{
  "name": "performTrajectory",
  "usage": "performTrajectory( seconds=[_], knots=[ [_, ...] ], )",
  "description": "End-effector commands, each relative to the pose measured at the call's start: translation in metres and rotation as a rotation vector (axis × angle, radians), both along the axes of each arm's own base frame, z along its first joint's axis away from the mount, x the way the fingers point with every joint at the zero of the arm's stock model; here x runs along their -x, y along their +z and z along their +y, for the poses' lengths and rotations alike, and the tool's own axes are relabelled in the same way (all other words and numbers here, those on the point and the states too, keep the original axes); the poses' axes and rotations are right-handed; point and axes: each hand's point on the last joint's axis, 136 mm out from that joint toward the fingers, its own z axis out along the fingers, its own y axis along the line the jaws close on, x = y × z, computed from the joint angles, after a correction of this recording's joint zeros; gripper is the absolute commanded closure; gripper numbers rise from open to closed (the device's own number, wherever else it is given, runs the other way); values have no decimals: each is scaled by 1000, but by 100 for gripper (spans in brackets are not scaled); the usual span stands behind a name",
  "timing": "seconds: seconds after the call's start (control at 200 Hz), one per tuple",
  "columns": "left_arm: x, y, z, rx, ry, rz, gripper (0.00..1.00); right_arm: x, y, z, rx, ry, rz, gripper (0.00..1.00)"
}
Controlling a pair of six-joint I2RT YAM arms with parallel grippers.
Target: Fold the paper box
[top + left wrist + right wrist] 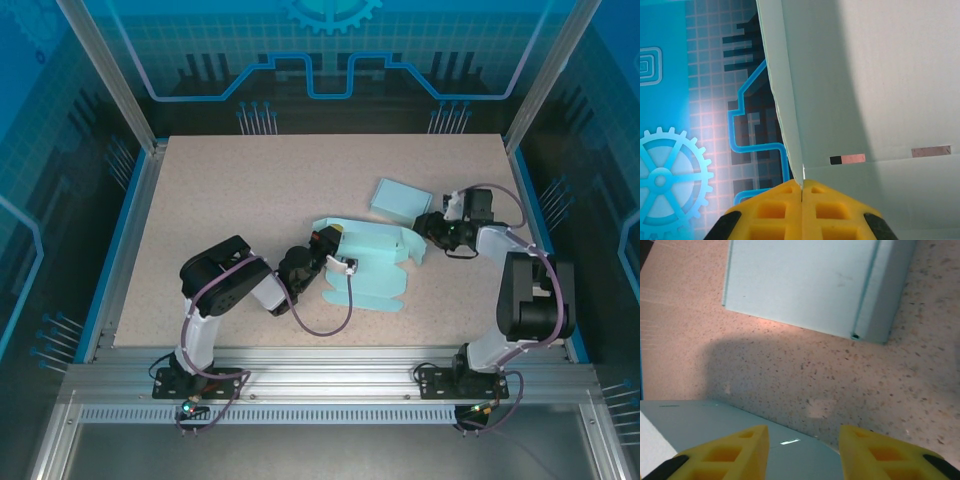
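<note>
The pale teal paper box (pixel 372 268) lies partly unfolded in the middle of the table, with some flaps raised. My left gripper (pixel 331 252) is at its left side, shut on the thin edge of an upright flap. In the left wrist view the yellow fingers (pixel 775 210) meet on that edge, and the box panel (pixel 870 100) rises to the right of my left gripper (pixel 801 192). My right gripper (pixel 426 224) hovers at the box's right end. It is open (pixel 804 440), and a box panel (pixel 695 420) lies under its left finger.
A second closed teal cardboard box (pixel 400 198) (pixel 800 280) lies on the speckled table (pixel 240 190) just beyond the right gripper. Aluminium posts and blue walls ring the table. Bare tabletop stretches to the left and far side.
</note>
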Motion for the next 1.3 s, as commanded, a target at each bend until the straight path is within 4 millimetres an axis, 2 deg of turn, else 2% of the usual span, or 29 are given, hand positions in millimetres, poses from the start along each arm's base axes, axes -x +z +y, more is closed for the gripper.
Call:
performTrajectory(
  seconds=[0.0, 0.1, 0.46, 0.645, 0.825, 1.131, 1.296],
  knots=[
    [-3, -11, 1, -43, 25, 14, 100, 9, -5, -16, 75, -85, 47, 58],
    [-2, -10, -1, -46, 22, 10, 100, 11, -8, -24, 98, -128, 56, 58],
    [-3, -9, 0, -50, 29, 5, 100, 21, -28, -25, 105, -120, 125, 58],
    [-3, -17, -1, -76, 29, 9, 100, 36, -21, -16, 91, -79, 94, 58],
    [-3, -23, -1, -93, 29, 13, 100, 46, -7, -8, 90, -46, 23, 58],
    [-2, -24, -3, -94, 25, 14, 100, 34, 7, 13, 111, 76, -95, 58],
    [-3, -25, -2, -92, 27, 15, 100, 32, 17, 17, 126, 128, -162, 58]
  ],
)
